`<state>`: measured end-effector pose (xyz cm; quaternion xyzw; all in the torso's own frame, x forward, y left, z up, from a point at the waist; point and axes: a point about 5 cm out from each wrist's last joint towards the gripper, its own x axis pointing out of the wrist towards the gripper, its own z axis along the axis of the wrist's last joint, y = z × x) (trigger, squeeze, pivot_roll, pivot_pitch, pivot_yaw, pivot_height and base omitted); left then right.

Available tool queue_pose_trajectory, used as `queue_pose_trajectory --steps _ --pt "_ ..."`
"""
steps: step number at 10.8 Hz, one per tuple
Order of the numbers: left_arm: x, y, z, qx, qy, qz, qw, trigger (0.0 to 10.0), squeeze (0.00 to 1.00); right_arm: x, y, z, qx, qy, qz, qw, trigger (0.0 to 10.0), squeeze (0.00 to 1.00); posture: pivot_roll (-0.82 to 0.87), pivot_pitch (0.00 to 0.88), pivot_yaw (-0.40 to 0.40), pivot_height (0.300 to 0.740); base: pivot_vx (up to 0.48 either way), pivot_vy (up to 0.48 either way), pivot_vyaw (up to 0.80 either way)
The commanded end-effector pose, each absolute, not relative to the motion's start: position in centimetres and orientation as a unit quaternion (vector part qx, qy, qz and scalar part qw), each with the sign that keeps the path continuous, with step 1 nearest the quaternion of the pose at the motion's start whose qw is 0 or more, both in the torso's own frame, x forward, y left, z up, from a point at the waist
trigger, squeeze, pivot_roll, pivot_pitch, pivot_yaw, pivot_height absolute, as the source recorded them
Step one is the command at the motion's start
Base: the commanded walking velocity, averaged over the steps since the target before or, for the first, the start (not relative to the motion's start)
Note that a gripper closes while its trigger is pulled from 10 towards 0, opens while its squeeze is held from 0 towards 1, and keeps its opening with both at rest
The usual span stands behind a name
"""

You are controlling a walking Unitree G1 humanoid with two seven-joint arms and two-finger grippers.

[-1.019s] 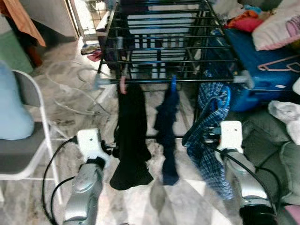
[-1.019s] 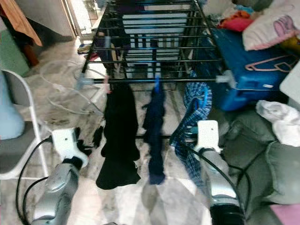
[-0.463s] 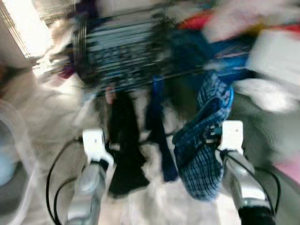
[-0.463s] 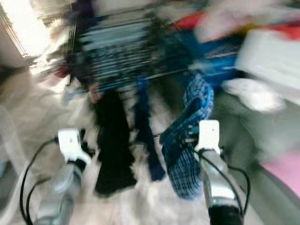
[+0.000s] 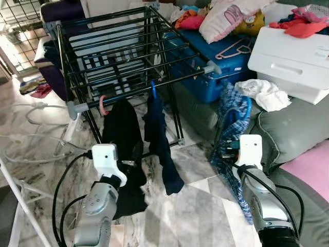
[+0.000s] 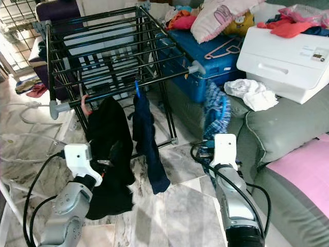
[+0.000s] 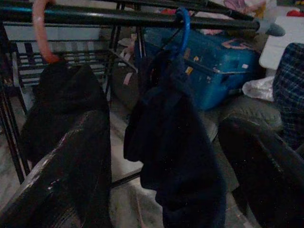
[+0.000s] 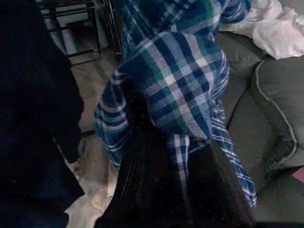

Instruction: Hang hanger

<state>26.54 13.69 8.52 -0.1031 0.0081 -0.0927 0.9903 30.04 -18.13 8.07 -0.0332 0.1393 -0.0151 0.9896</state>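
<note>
Blue hanger (image 5: 248,109) bearing a plaid shirt (image 5: 230,149) is pinched in the right gripper (image 5: 226,151), right of the drying rack (image 5: 123,56); left gripper (image 7: 161,156) spread.

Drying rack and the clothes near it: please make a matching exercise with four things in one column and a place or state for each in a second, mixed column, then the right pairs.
Things:
1. black garment
2. dark blue garment
3. plaid shirt
4. white cloth

Places or states:
A. lies on the grey sofa
B. hangs from the rack on a pink hanger
C. held by the right gripper
D. hangs from the rack on a blue hanger

Pairs: 1-B, 2-D, 3-C, 4-A
</note>
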Motion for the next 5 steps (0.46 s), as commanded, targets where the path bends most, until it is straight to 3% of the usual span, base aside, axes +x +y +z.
queue_pose_trajectory --steps 1,2,5 --pt "26.67 13.98 9.3 -0.099 -0.011 -0.091 0.991 10.0 0.0 30.48 -17.35 9.08 -0.033 0.122 0.006 0.992 10.0 0.0 -0.14 0.0 0.086 0.74 0.442 0.0 0.0" --pt "26.59 13.88 9.27 -0.1 -0.011 -0.093 0.991 10.0 0.0 30.44 -17.23 9.12 -0.037 0.12 0.011 0.992 10.0 0.0 -0.14 0.0 0.086 0.74 0.454 0.0 0.0" --pt "26.43 13.82 9.2 -0.1 -0.009 -0.096 0.99 10.0 0.0 30.32 -16.86 8.86 -0.03 0.129 0.024 0.991 10.0 0.0 -0.13 0.0 0.087 0.74 0.465 0.0 0.6"
